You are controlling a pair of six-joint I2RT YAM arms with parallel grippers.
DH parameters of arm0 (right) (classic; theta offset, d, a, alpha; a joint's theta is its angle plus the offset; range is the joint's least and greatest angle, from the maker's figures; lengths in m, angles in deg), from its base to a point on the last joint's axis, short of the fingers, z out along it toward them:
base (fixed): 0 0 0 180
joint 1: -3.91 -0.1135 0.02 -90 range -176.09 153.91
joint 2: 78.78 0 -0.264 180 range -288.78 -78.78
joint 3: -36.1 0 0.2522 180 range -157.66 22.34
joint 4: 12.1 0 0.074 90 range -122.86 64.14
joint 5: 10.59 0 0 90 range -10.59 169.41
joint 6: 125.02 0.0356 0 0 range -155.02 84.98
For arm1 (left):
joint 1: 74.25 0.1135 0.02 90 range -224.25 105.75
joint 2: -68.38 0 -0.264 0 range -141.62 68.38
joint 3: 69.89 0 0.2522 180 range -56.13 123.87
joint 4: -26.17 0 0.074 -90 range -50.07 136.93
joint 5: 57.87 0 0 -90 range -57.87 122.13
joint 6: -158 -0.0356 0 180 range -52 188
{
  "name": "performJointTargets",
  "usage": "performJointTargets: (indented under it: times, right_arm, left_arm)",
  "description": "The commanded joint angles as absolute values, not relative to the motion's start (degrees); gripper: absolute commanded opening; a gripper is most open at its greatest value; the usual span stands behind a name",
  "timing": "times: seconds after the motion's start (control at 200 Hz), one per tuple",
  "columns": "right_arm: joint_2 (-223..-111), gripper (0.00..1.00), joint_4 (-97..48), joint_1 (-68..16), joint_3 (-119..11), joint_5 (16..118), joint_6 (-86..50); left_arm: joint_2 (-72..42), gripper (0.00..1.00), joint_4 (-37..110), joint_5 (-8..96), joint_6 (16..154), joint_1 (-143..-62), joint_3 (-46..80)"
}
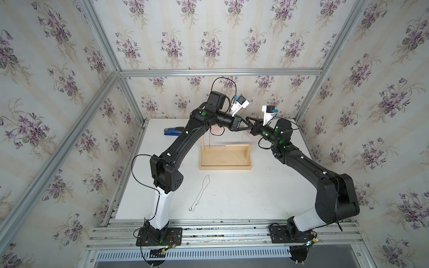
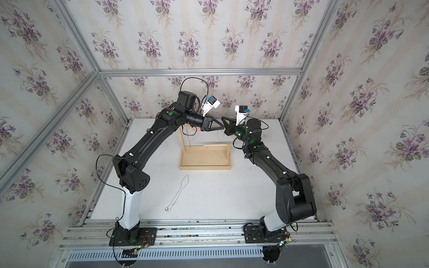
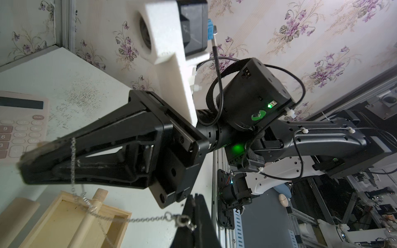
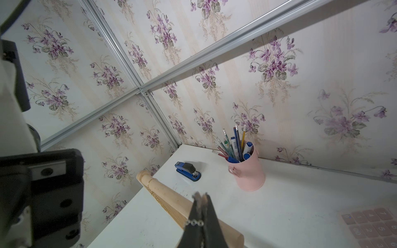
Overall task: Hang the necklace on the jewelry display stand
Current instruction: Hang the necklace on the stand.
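Two grippers meet, both closed, above the stand (image 1: pixel 225 166) at mid-table. Left gripper (image 3: pixel 194 197) pinches the necklace (image 3: pixel 146 219) at its clasp. From there the silver chain crosses the crossbar (image 4: pixel 169 197) near its right end and drapes over the right gripper (image 4: pixel 200 195), whose fingers (image 3: pixel 107 137) are pressed together. A gold chain (image 4: pixel 150 184) hangs at the bar's left end. Another chain (image 1: pixel 201 191) lies loose on the table (image 1: pixel 255 197), nearer than the stand.

table (image 1: pixel 267 190) | centre-back: jewelry display stand (image 1: pixel 225 167) | before stand, left of centre: loose necklace (image 1: pixel 201 194) flat on table | back left: stapler (image 1: pixel 173 131) | behind stand: pen cup (image 4: pixel 249 171) | behind stand's right end: calculator (image 4: pixel 373 223) | above crossbar: left gripper (image 1: pixel 249 127) and right gripper (image 1: pixel 247 119) tip to tip, necklace chain (image 3: pixel 146 219) between them
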State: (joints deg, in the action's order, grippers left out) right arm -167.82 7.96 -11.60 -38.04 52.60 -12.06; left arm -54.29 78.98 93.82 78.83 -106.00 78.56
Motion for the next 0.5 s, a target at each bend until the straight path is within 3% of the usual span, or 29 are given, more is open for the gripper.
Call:
performJointTargets:
  times: [0.0, 0.495]
  right_arm:
    - [-170.00, 0.00, 10.39, -11.06, -38.96, 51.69, -11.35]
    - [-184.45, 0.00, 13.46, -8.39, -48.33, 44.03, -9.59]
  left_arm:
    - [-56.35, 0.03, 76.94, 95.14, 79.81, -105.37, 80.46]
    - [-63.32, 0.03, 74.65, 93.14, 82.43, -102.76, 85.20]
